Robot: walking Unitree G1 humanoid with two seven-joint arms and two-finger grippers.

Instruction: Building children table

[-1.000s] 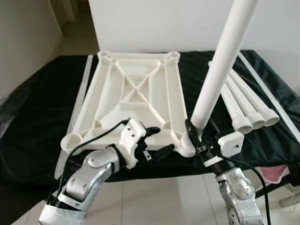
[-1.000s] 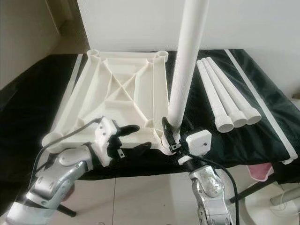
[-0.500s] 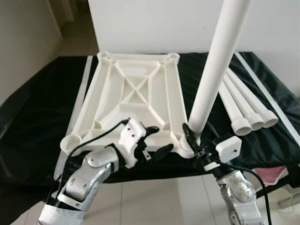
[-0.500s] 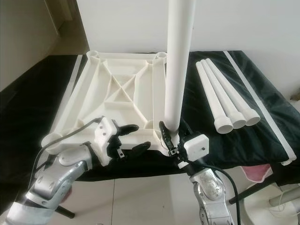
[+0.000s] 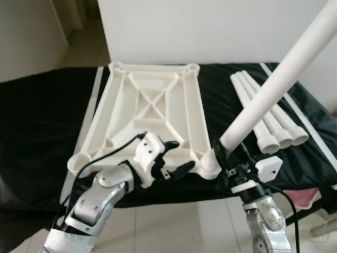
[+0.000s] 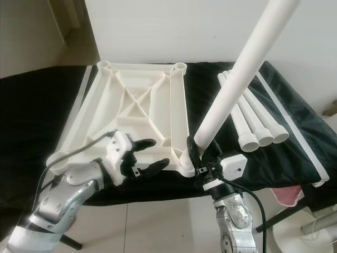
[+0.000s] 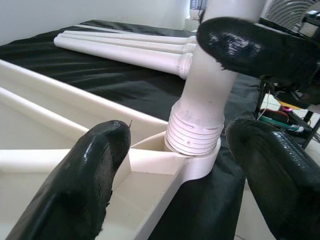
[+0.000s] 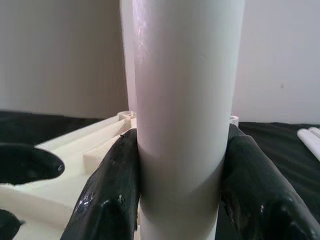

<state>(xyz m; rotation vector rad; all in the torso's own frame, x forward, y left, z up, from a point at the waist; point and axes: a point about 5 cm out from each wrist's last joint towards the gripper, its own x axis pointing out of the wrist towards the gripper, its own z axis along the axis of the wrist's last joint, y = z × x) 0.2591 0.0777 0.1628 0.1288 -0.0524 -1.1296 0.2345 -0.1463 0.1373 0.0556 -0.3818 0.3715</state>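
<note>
Right gripper (image 6: 202, 156): clamped on tilted white leg (image 6: 239, 79) at tabletop (image 6: 131, 113) corner socket.
Left gripper (image 6: 145, 156): fingers spread.
Table (image 6: 31, 105): black-covered, white wall (image 6: 158, 26) behind.

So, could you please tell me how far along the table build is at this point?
Done: the tabletop lies upside down on the black cloth. In hand: the right gripper clamps the first leg, tilted, threads showing at the near-right socket; the left gripper is open beside it. Left: three legs lie unused.
</note>
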